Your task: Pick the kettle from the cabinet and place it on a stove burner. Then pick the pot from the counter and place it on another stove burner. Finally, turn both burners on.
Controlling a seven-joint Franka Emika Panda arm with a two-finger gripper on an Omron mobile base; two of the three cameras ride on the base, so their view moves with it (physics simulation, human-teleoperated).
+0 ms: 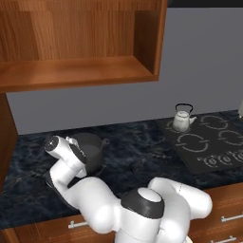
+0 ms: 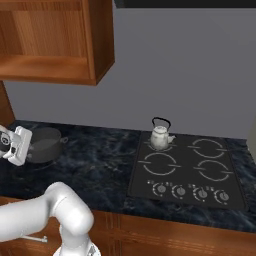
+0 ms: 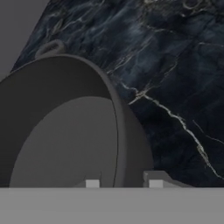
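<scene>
Kettle (image 2: 160,136): already on a back burner of the cooktop (image 2: 235,187); done. Pot (image 3: 61,131): on the counter (image 3: 175,65), not yet moved. My pincer (image 3: 124,183): straddling the pot's wall, one tip inside, one outside, not yet closed on it. Knobs (image 2: 192,191): untouched, I judge. Cabinet (image 1: 80,71): shelf bare. Grey wall (image 2: 190,65) behind.

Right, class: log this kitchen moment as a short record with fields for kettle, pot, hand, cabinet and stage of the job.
kettle: kettle stands upright on a rear stove burner
pot: pot rests on the counter, no lid
hand: hand straddles the pot's rim, fingers apart
cabinet: cabinet shelf bare
stage: kettle placed; pot not yet lifted
</scene>
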